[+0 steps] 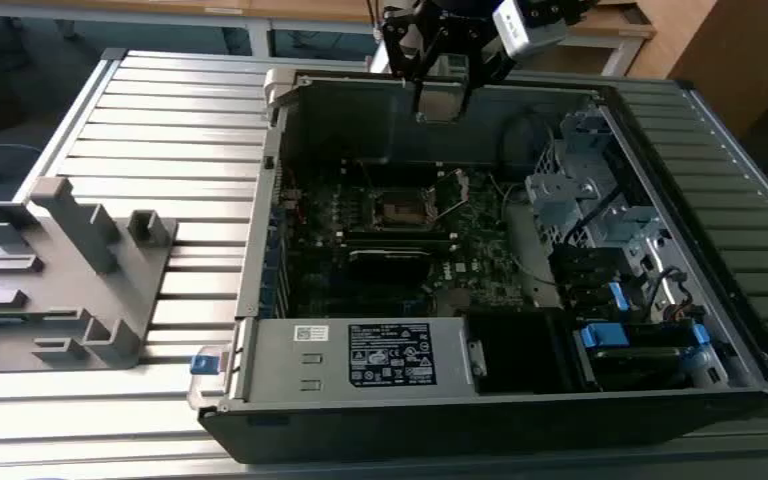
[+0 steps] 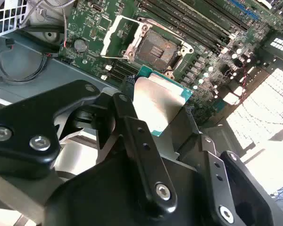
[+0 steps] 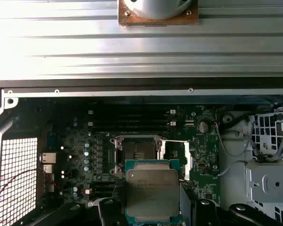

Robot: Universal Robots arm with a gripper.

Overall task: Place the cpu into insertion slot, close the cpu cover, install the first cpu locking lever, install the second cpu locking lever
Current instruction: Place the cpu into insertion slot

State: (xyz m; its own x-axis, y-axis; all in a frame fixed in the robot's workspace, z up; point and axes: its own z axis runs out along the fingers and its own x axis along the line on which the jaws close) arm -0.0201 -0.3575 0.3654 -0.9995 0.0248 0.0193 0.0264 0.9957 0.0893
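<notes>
Ribbed metal table carries the open computer case, grey fixture at the exterior view's left; gripper hangs over the case's far wall; both wrist views show it clamped on the cpu, clear of the bare insertion slot, cpu cover raised.

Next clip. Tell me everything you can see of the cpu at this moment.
The cpu is a flat square chip with a dull silver-grey metal top and a green board edge showing round it. Faint print marks the top, which faces up. The gripper holds it by two opposite sides, in the air above the motherboard. It is apart from the open insertion slot, not seated, and touches nothing but the gripper.
</notes>
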